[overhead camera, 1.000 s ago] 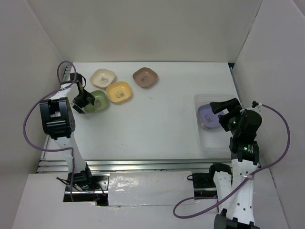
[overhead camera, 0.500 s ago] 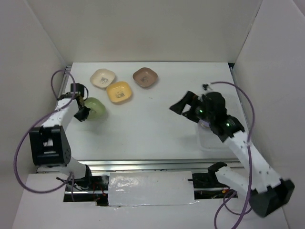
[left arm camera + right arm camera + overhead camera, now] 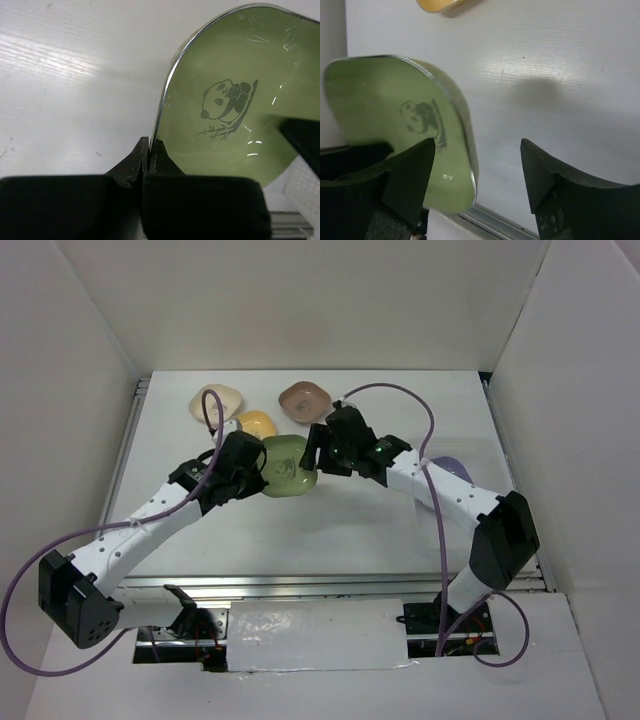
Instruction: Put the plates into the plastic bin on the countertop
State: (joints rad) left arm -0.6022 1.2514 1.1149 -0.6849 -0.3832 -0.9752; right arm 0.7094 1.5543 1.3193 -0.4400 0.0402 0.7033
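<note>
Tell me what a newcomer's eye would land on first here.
Both arms meet mid-table at a green plate with a panda print, held tilted. The left fingers pinch its rim shut, while the right fingers stand open around its opposite edge.

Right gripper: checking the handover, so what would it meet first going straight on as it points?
The green plate, held by the left gripper; its rim sits between the right gripper's open jaws, so contact looks near, though depth is unclear.
</note>
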